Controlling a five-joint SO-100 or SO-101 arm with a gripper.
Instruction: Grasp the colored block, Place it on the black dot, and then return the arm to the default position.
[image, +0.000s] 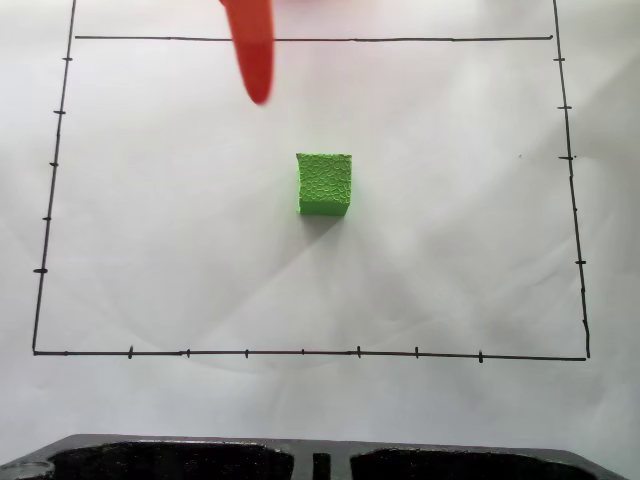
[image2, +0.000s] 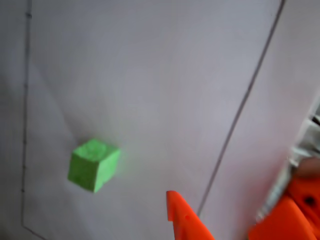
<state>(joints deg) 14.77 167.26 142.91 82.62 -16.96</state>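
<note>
The orange-red tool (image: 256, 70) hangs near the frame's top edge in the fixed view, empty, its opening not discernible; the green block (image: 324, 184) sits apart mid-sheet on white paper (image: 150, 200) ruled with black lines.

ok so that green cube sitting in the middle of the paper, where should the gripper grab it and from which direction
Probably from straight above, closing on two opposite flat side faces of the green cube. It rests flat on the white paper with bare space all round, so the vertical sides are free. In the fixed view its edges run roughly square to the drawn black frame, so line up the gripper fingers with those.
</note>
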